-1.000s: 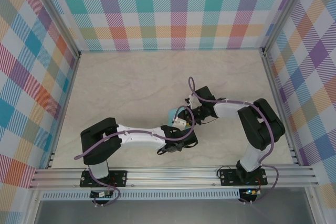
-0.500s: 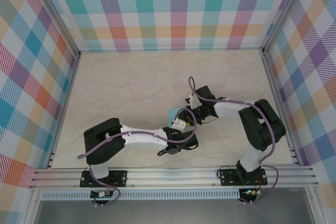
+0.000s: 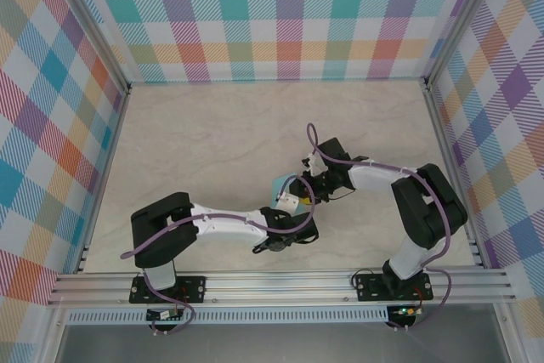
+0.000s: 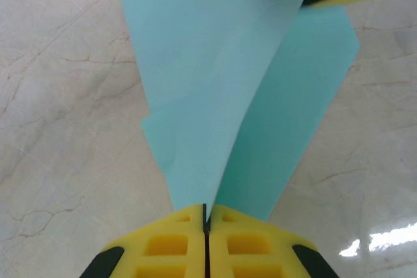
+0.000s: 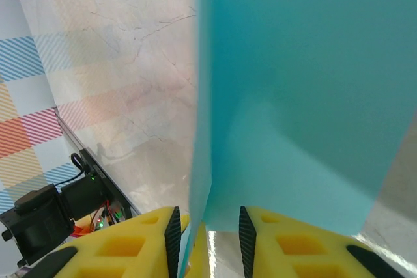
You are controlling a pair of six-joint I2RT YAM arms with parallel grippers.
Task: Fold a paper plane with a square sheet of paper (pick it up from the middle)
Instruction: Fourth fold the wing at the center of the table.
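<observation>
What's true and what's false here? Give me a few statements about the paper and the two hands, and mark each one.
1. The left hand is shut on the sheet of paper. True.
2. The paper is white. False: it is light teal.
3. The right hand is open, with the paper's edge between its jaws. True.
4. The paper lies as a flat, uncreased square on the table. False: it is creased, and the left hand pinches it.
</observation>
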